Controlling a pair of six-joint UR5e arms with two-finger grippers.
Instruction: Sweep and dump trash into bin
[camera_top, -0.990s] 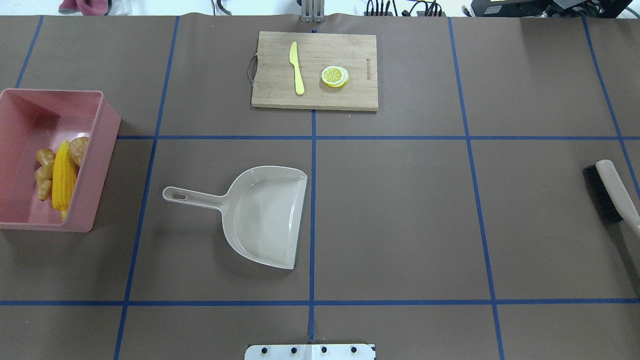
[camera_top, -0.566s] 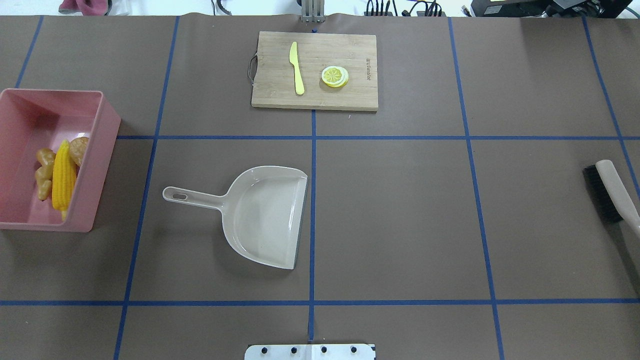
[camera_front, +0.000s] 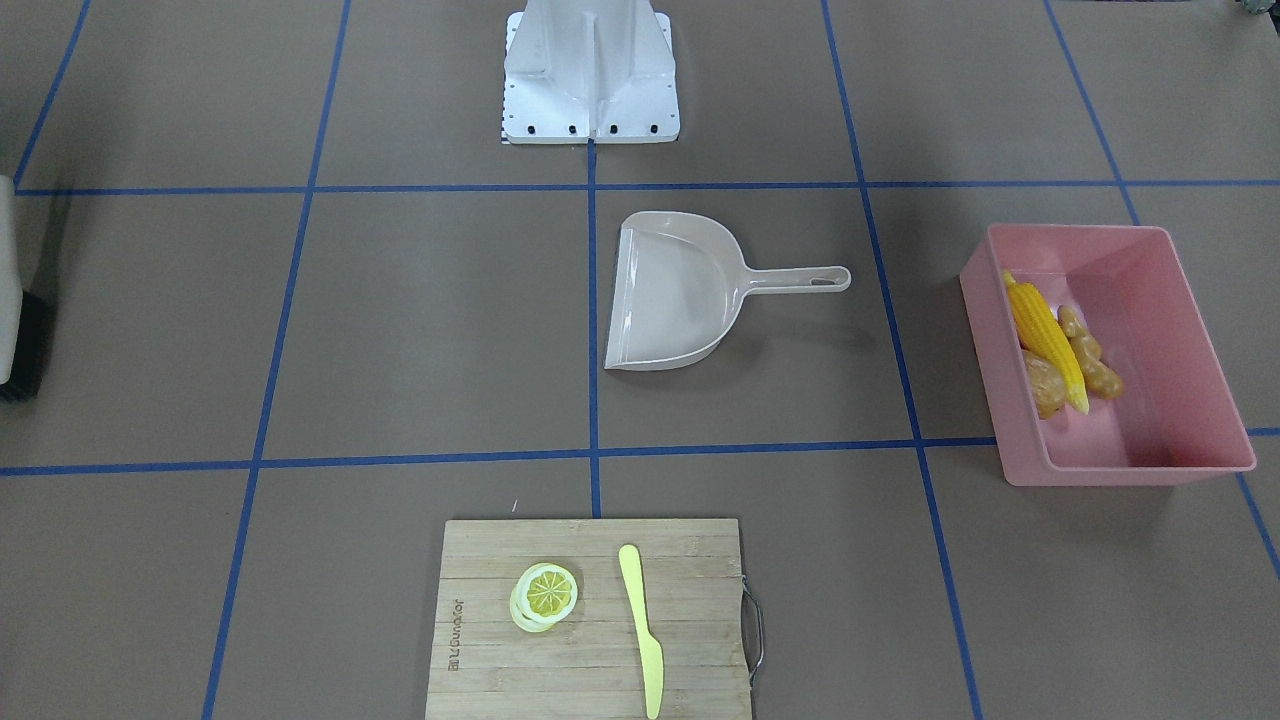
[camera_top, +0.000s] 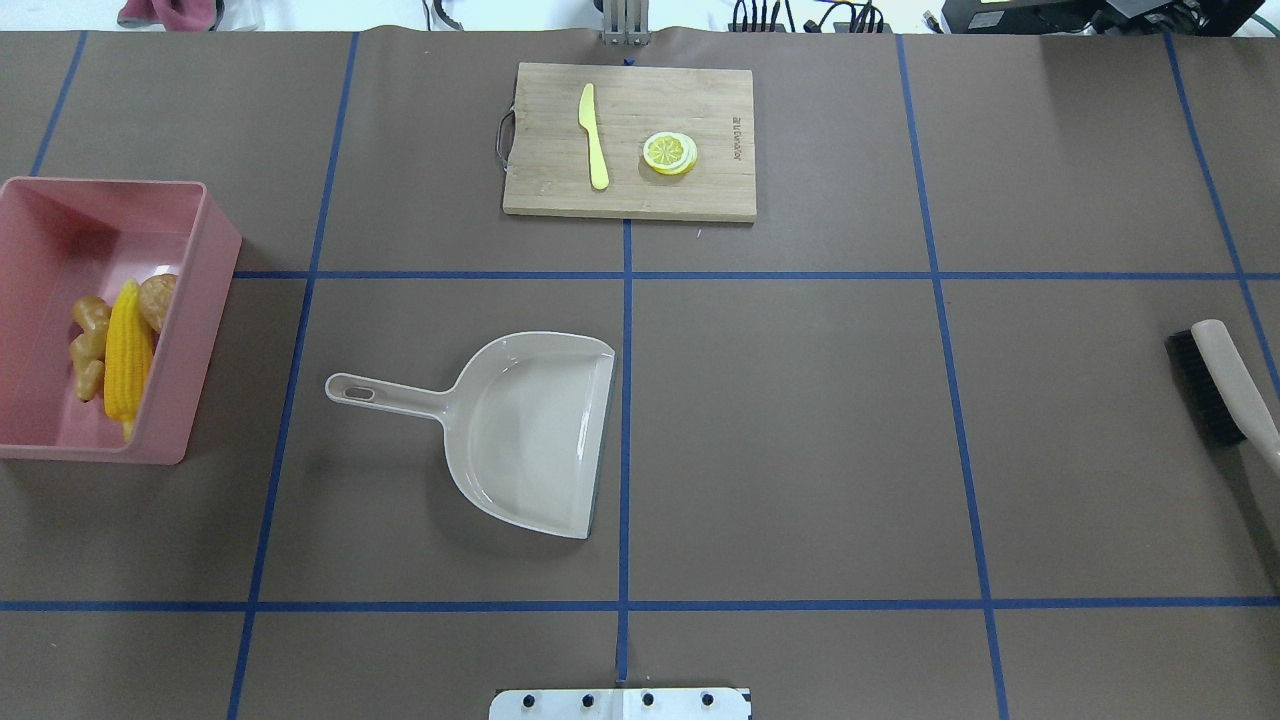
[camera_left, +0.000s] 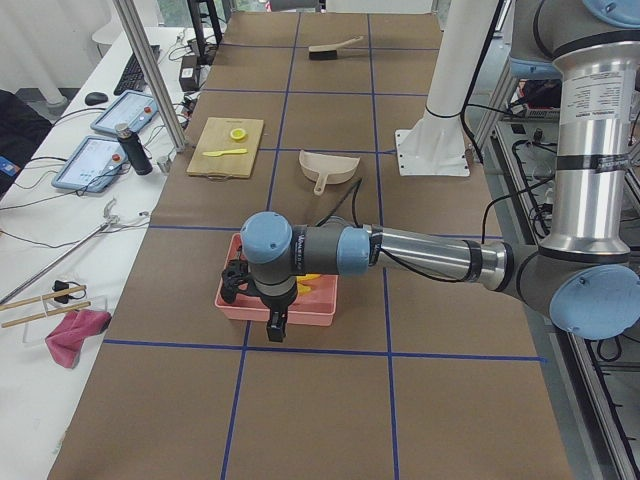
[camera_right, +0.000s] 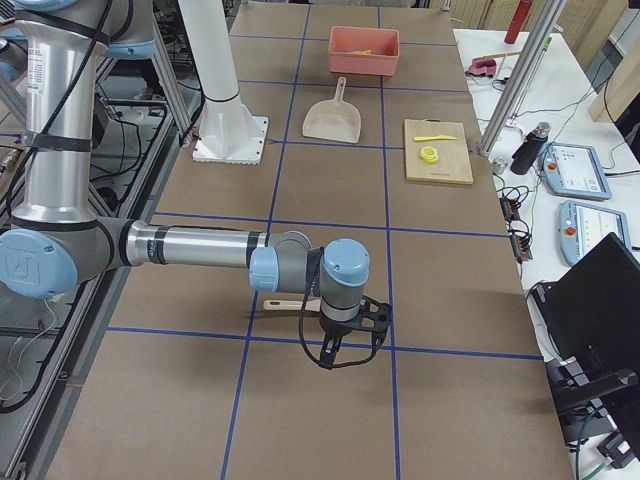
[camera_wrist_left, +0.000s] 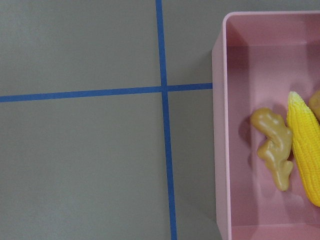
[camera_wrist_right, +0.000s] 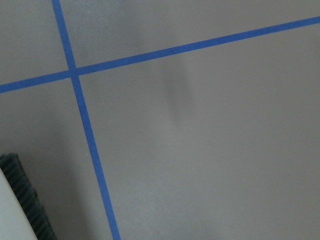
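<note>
Brown tabletop (camera_top: 800, 450), bin (camera_top: 195, 320) at left edge

A brown paper-covered surface (camera_top: 800, 420) carries everything. At its left edge stands a large rectangular pink plastic tub (camera_top: 190, 340). Inside it, along the right wall, lie a knobbly tan toy ginger root (camera_top: 88, 345), a yellow toy corn cob (camera_top: 127, 350) just right of it, and a brown-orange toy potato (camera_top: 158, 298) at the corn's far right. A beige plastic dustpan (camera_top: 530, 430) lies near the centre, handle pointing left toward the tub. Far of it sits a rectangular wooden cutting board (camera_top: 720, 190), bearing a yellow plastic knife (camera_top: 594, 135) on the left and a yellow toy lemon slice (camera_top: 669, 153) on the right. A beige-handled, black-bristled brush (camera_top: 1215, 390) lies at the right edge.
</note>
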